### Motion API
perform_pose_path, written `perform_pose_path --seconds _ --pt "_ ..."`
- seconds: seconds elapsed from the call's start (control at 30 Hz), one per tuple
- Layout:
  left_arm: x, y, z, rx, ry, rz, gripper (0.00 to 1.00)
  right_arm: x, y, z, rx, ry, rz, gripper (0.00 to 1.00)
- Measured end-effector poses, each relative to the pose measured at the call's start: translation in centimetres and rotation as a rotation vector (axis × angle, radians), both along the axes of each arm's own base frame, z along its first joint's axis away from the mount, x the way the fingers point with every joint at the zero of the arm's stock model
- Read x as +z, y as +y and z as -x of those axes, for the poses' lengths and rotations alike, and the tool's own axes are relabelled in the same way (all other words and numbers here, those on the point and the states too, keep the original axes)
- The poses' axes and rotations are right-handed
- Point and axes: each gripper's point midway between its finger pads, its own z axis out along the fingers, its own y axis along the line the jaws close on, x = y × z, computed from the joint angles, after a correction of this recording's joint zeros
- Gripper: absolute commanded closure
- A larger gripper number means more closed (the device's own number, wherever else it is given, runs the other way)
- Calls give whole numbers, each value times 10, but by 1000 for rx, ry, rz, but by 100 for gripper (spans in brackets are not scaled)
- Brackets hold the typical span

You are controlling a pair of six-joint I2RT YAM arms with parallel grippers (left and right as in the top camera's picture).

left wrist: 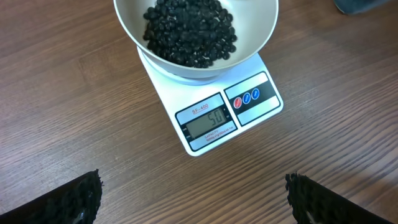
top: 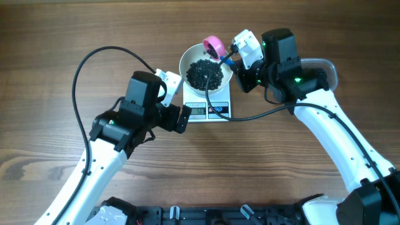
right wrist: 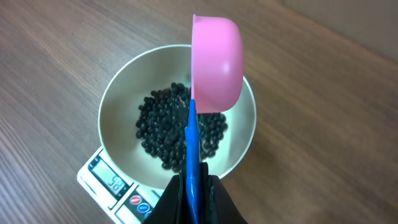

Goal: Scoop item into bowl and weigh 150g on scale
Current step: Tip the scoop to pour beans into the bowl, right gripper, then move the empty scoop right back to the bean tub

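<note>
Right claw (right wrist: 191, 185), clamped on the blue handle (right wrist: 191, 143) of your pink scoop (right wrist: 216, 62), holds it tipped above black beans (right wrist: 161, 130) in the white bowl (right wrist: 112, 106), seated on the scale (right wrist: 102, 180) for weighing; left claw (left wrist: 199, 199) gapes empty.

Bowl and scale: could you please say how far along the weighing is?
Done: beans sit in the bowl on the scale. In hand: the right gripper holds the pink scoop tipped over it. Remaining: display appears to show only two digits, so more scooping.
</note>
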Motion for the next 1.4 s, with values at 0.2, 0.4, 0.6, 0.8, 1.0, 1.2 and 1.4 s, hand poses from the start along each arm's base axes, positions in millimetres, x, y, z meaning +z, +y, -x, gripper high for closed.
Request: perform_pose_path --seconds 0.2,0.4,0.6,0.8,1.0,1.2,1.4 --pt "0 0 0 0 0 0 0 0 5 2 78 -51 57 96" --pt "0 0 0 0 0 0 0 0 5 2 92 -60 67 96" --pt "0 0 0 0 0 0 0 -2 -1 -1 69 -68 100 96" --pt "0 0 0 0 0 0 0 -11 1 10 107 -55 176 96" --pt "0 0 0 0 0 0 0 -5 0 1 67 -83 166 96" --pt "0 0 0 0 0 0 0 5 7 -5 -4 -73 60 96" --pt "0 0 0 0 0 0 0 19 -16 -24 -235 -24 -99 96"
